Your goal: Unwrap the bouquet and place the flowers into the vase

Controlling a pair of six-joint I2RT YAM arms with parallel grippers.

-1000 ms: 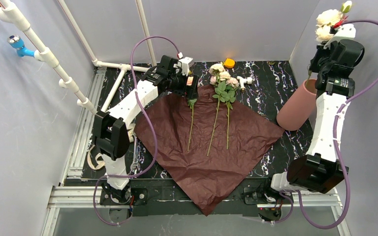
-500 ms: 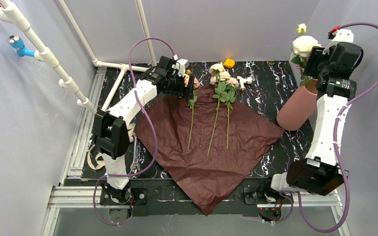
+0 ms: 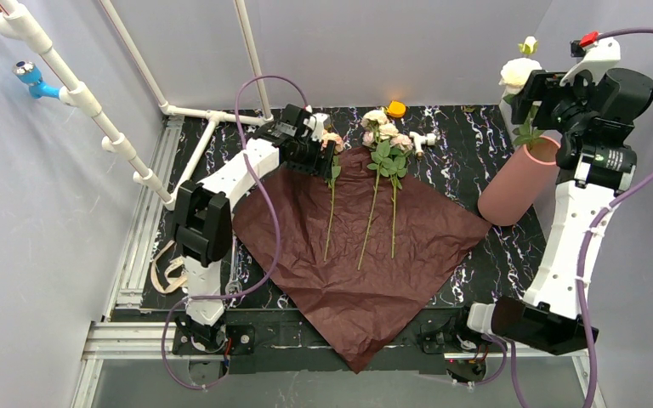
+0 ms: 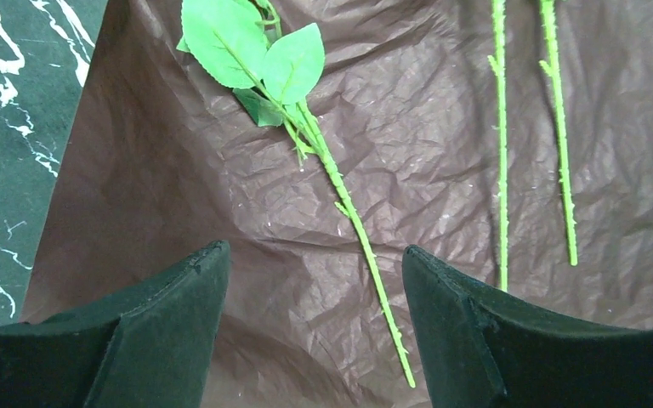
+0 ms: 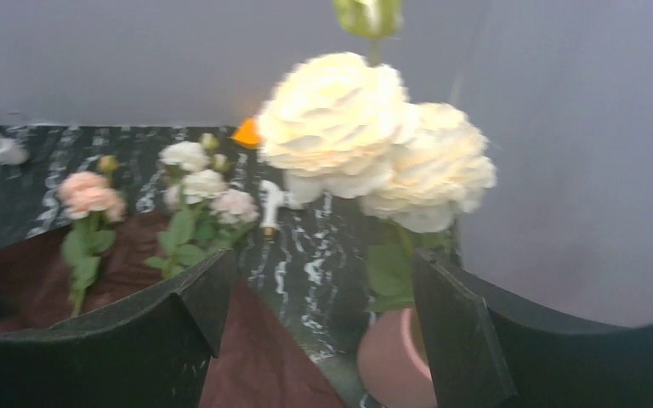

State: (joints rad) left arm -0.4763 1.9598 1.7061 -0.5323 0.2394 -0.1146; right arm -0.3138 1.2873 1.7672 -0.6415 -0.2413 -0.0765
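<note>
The bouquet lies undone, its maroon wrapping paper (image 3: pixel 366 255) spread flat on the table. Three flowers (image 3: pixel 383 132) lie on the paper with their stems pointing towards me. My left gripper (image 3: pixel 323 157) hovers open low over the leftmost one, a pink rose (image 3: pixel 333 140). In the left wrist view its green stem (image 4: pixel 353 223) runs between the open fingers (image 4: pixel 178 306) without touching them. The salmon vase (image 3: pixel 519 183) stands at the right with cream roses (image 3: pixel 517 72) in it. My right gripper (image 3: pixel 534 92) is open beside those roses (image 5: pixel 340 119), above the vase (image 5: pixel 387 361).
A small orange object (image 3: pixel 396 109) and a white fitting (image 3: pixel 425 138) lie behind the flowers. White pipes (image 3: pixel 76 93) slant across the left side. A beige ribbon (image 3: pixel 166 272) lies beside the left rail. Grey walls close in the back and both sides.
My right gripper lowered the cream roses into the vase, opened and let them go. The left gripper turned over the pink rose and its jaws narrowed a little.
</note>
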